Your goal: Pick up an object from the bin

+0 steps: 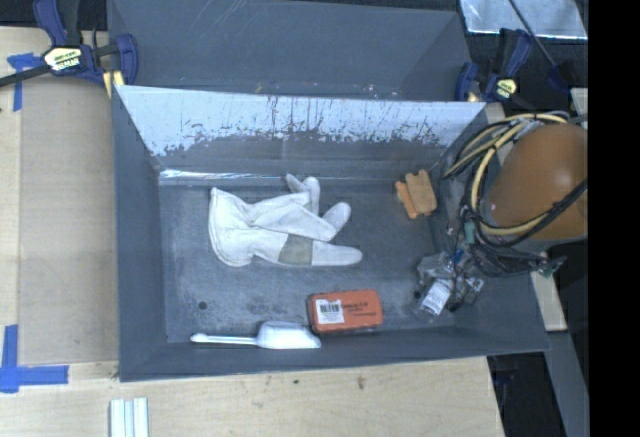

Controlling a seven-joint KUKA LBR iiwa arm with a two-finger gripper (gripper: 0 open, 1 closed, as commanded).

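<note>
We are looking into the grey metal bin (138, 255) from above its front side. A white glove (262, 230) is lying on the floor left of the middle, with its cuff to the left and its fingertips pointing to the right. In front of the glove, a white plastic scoop (272, 336) is resting along the near wall, its thin handle pointing left and its bowl to the right.

Just to the right of the scoop's bowl, an orange-red box (346, 311) is lying flat. Its long axis is running nearly left to right, and the right end is sitting a little higher in the view. It is carrying a white barcode label (331, 311); the writing on it is too small for us to read.

A tan piece (417, 193) is sitting farther back, near the right wall.

The jaws are hanging low in the right front corner, near the box's right end but apart from it, and well below the tan piece. We cannot tell how far they are open, or whether they are gripping anything. Above them, the arm's orange cover (535, 183) and its cables (478, 157) are leaning over the right rim.
</note>
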